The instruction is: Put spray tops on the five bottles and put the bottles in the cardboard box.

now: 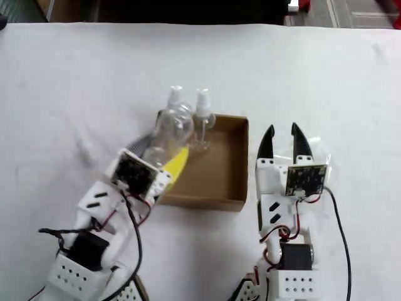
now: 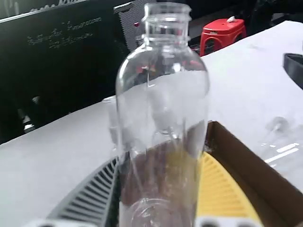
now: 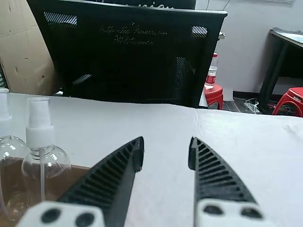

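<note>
The white table (image 1: 326,75) carries an open cardboard box (image 1: 219,202), and two spray-topped bottles (image 1: 202,119) stand in its far corner on the left arm's side. In the high view the left gripper (image 1: 164,147) is clamped, grey and yellow fingers, around a clear bottle (image 1: 169,132) over the box's left wall. The left wrist view adds that this bottle's threaded neck (image 2: 166,19) is open. The right gripper (image 1: 282,130) sits just beside the box, black fingers parted around nothing.
</note>
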Controlling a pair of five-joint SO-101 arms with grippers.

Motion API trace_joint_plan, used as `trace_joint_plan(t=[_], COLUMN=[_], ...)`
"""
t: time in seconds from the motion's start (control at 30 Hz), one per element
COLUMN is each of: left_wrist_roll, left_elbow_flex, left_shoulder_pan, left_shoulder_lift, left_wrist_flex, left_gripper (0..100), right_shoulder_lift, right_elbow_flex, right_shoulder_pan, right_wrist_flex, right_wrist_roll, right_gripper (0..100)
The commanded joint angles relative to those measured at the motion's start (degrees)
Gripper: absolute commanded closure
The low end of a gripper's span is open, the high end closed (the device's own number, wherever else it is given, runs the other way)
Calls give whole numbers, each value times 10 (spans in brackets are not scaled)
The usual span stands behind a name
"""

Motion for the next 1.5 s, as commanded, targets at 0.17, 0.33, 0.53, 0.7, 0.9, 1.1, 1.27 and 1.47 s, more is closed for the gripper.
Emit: trace_joint_plan(t=[0.17,0.33,0.53,0.7,0.9,1.1,1.27,1.47], left_wrist_roll=[-91,-91,-93,-93,-93,-93,-92,-92], left_elbow_flex=[58,60,61,80,98,100,100,100], left_shoulder_pan=[146,138,138,141,143,143,145,198], left_shoulder_lift=[-62,-62,-61,-61,-61,-61,-61,-61], left_wrist_flex=[-24,-25,-25,-38,-70,-69,-67,-37], left_gripper=[972,973,973,973,973,973,973,973], right_shoulder_lift=[-6,-6,-45,-48,-48,-48,-48,-48], right_elbow_flex=[-253,-282,-282,-307,-298,-298,-285,-208], right_shoulder_pan=[-68,-130,-127,-131,-202,-278,-284,-278], right_wrist_flex=[341,386,395,413,418,420,396,298], right_wrist_roll=[-114,-113,-113,-113,-79,-44,-47,-48], right_gripper=[857,856,735,693,693,693,693,693])
